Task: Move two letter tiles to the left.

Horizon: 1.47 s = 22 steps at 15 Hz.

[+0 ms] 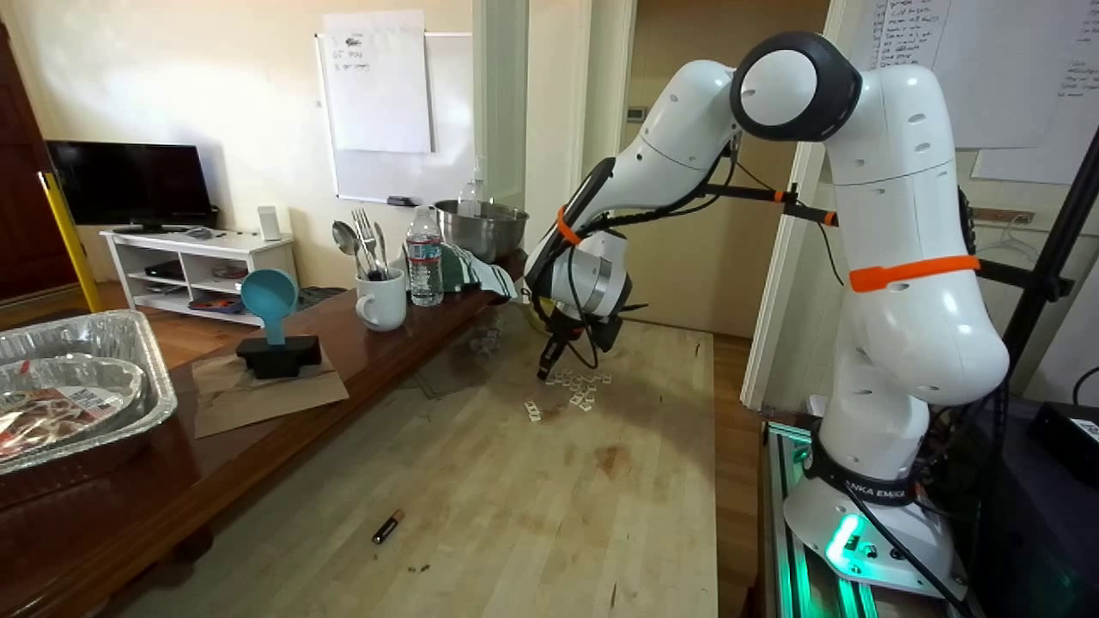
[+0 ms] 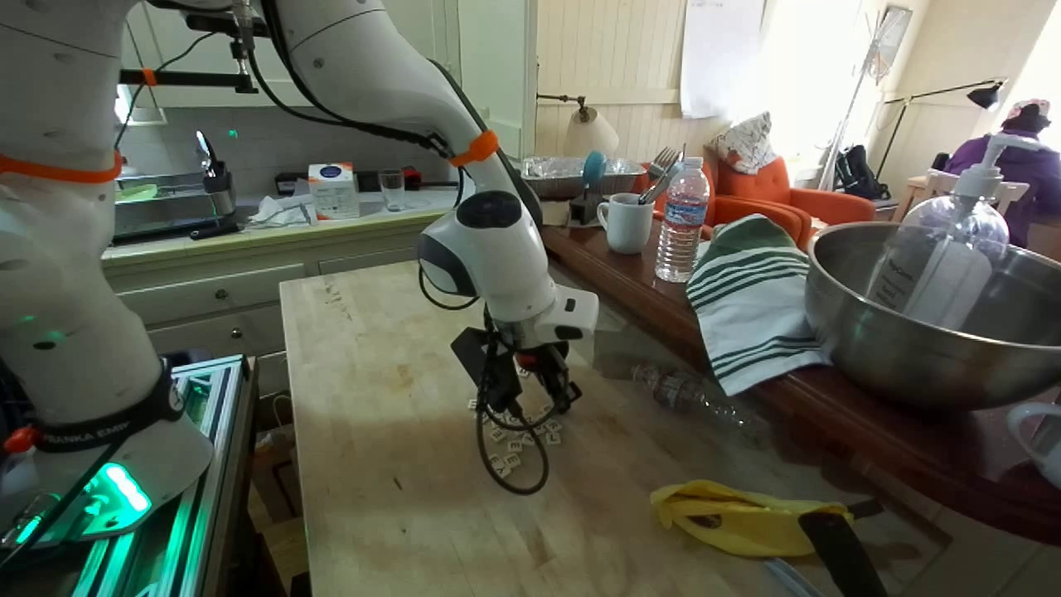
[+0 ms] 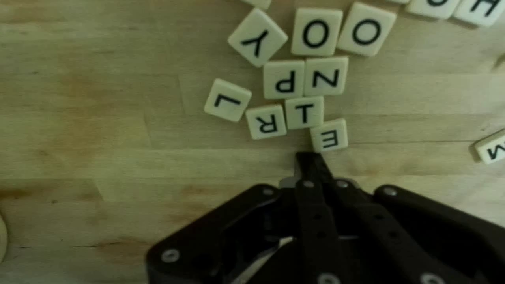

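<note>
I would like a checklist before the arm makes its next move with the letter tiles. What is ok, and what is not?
1. Jaws shut, if pushing is planned: ok, closed together.
2. Jaws touching the E tile: cannot tell; they meet its corner in the wrist view, but depth is unclear.
3. E tile apart from T tile: not ok, they appear to touch.
4. L tile standing apart: ok, gaps show around it.
5. Which two letters to move: cannot tell, none are named.

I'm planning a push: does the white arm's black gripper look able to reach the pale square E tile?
Probably yes: in the wrist view, the shut black gripper sits beside the pale square E tile, with nothing visible between them.
</note>
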{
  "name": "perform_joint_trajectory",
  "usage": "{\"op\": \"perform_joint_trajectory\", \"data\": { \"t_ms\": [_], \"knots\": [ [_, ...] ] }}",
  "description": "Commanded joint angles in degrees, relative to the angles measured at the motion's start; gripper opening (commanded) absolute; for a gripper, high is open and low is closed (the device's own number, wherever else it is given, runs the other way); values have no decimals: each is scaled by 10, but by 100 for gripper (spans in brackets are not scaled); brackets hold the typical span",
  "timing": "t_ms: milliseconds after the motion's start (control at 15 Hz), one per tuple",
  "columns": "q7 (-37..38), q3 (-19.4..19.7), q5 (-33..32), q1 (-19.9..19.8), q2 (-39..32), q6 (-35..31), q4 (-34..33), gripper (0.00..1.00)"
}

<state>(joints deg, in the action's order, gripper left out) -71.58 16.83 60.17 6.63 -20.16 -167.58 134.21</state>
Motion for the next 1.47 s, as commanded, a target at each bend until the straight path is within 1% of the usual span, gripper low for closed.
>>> {"op": "perform_joint_trajectory", "data": {
  "t_ms": [0, 200, 400, 600, 1067, 1400],
  "knots": [
    [-15, -1, -1, 8, 30, -20, 28, 0],
    [-27, -3, 1, 9, 51, -27, 42, 0],
    [-11, 8, -29, 17, 60, -30, 62, 0],
    [-17, 8, -37, 12, 61, -29, 70, 0],
    [-76, -17, 13, -10, 65, -33, 55, 0],
    [-97, -25, 31, -12, 54, -29, 45, 0]
  ]
}}
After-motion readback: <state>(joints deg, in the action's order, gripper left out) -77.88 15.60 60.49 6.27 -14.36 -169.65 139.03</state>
